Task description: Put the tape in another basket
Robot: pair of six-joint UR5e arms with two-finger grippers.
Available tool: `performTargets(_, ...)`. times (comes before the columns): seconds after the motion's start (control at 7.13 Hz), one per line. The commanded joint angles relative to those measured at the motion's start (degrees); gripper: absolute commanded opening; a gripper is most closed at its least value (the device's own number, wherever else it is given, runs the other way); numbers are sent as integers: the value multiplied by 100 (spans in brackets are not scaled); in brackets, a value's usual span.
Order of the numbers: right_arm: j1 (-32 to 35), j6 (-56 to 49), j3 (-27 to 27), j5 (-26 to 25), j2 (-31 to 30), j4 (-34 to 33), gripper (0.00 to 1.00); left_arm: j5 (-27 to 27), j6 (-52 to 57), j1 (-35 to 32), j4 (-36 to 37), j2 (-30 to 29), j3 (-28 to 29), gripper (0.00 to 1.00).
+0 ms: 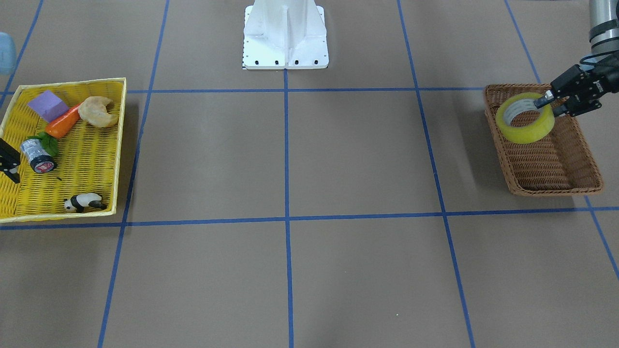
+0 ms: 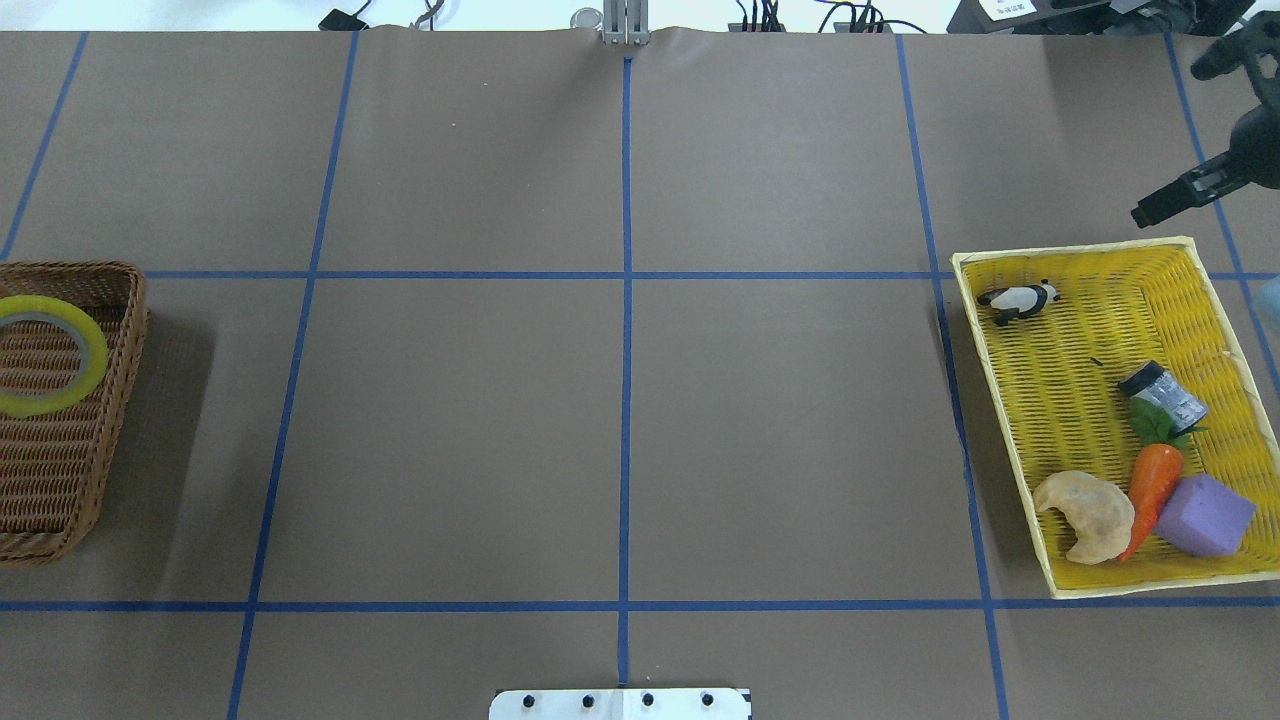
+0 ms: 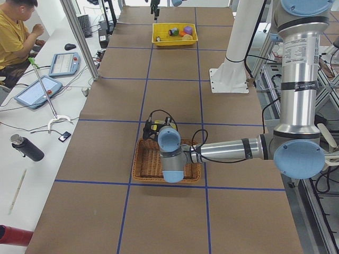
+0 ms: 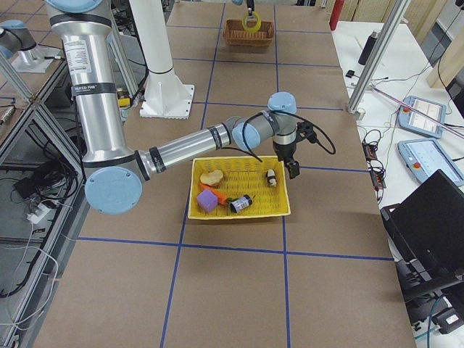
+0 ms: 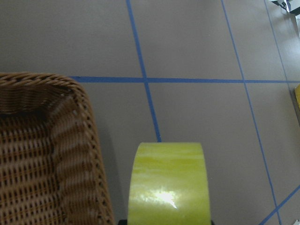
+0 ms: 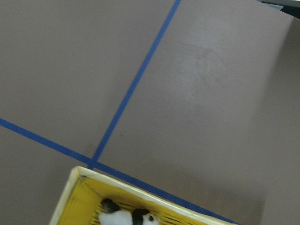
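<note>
Front-facing: left gripper (image 1: 545, 102) is pinching the yellow packing tape roll (image 1: 527, 135) by its 2 o'clock wall, at the wicker basket's (image 1: 556, 189) 12 o'clock end | Overhead: right gripper (image 2: 1148, 212) is hanging at 1 o'clock of the yellow tray (image 2: 1075, 248), claw state unclear.

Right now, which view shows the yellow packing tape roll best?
Exterior front-facing: the whole translucent yellow packing tape roll shows, grey core included, the left pincer on its rim. Overhead crops it at the edge; the left wrist shows only its outer band; side views show it tiny or mostly hidden.
</note>
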Motion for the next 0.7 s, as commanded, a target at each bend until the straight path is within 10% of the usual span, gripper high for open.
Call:
performTargets(0.0,687,-448,-235,335,-427,5,100,-328,0,-427,-527,6,762,0)
performTargets(0.56,1236,-588,-587,777,-920,180,100,-312,17,-1052,-389,-117,1809,0)
